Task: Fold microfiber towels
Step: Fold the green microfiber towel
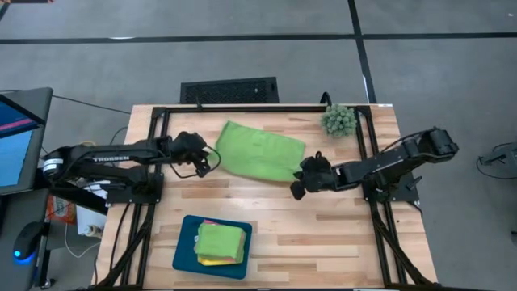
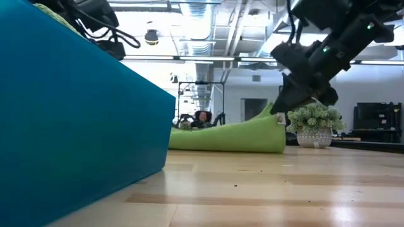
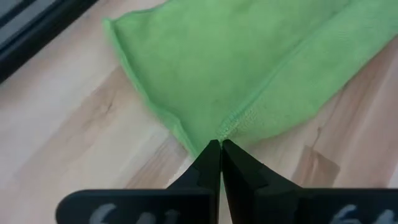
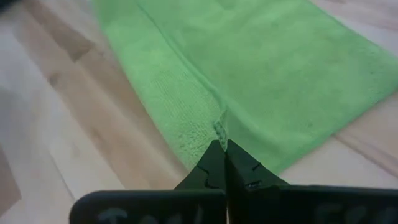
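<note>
In the low view the dark teal tray (image 2: 76,126) fills the near left side, cut off by the left and bottom edges, and hides the table behind it along with one end of the lime green towel (image 2: 230,137). The stacked towels (image 1: 220,242) on the tray show only as a green scrap at the top left corner there. From above, the pink and yellow cloths under the green one show as thin edges only. A person (image 2: 202,118) far back in the room is too small to make out. A screen (image 1: 18,137) is cut off by the left edge of the high view.
</note>
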Robot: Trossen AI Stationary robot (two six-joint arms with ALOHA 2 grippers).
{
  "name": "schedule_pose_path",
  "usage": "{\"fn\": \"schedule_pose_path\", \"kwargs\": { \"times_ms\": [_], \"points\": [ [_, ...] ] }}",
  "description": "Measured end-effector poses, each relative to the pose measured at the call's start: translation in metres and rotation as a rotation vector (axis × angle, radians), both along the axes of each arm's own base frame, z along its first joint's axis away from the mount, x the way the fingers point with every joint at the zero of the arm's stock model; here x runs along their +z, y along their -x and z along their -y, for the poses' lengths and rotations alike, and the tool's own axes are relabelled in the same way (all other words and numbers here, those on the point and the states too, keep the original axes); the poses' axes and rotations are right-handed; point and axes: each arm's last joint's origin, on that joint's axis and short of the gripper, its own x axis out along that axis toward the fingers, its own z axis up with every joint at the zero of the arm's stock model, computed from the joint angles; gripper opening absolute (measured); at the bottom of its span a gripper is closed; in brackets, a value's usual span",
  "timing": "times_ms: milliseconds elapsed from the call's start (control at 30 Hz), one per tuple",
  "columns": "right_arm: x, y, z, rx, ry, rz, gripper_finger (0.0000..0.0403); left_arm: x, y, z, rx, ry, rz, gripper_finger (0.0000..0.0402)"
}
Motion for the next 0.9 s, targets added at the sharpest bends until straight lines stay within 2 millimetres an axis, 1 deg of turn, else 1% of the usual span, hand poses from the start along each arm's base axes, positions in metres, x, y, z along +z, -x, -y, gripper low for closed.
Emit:
{"fn": "schedule_pose_path", "kwargs": {
  "times_ms": [167, 267, 400, 500, 600, 733, 833, 900],
  "points": [
    [0.007, 0.003, 0.013, -0.062, -0.008, 0.015, 0.0006, -0.003, -0.009, -0.016, 0.02, 0.0, -0.026, 0.0],
    [0.011, 0.009, 0.026, -0.111, -0.006, -0.014, 0.0006, 0.001, -0.014, -0.03, 0.037, -0.029, -0.037, 0.0],
    [0.014, 0.018, 0.043, -0.204, -0.019, -0.049, 0.0006, 0.01, -0.023, -0.049, 0.039, -0.084, -0.004, 0.0],
    [0.016, 0.02, 0.056, -0.253, -0.021, -0.044, 0.0007, 0.011, -0.028, -0.064, 0.031, -0.108, -0.006, 0.0],
    [0.017, 0.021, 0.067, -0.285, -0.025, -0.043, 0.0007, 0.004, -0.032, -0.078, 0.027, -0.115, -0.043, 0.0],
    [0.016, 0.023, 0.08, -0.302, -0.035, -0.062, 0.0008, -0.01, -0.036, -0.094, 0.032, -0.11, -0.107, 0.0],
    [0.016, 0.024, 0.088, -0.322, -0.041, -0.065, 0.0008, -0.018, -0.04, -0.103, 0.045, -0.096, -0.13, 0.0],
    [0.016, 0.025, 0.092, -0.338, -0.043, -0.066, 0.0008, -0.02, -0.043, -0.107, 0.046, -0.096, -0.134, 0.0]
  ]
}}
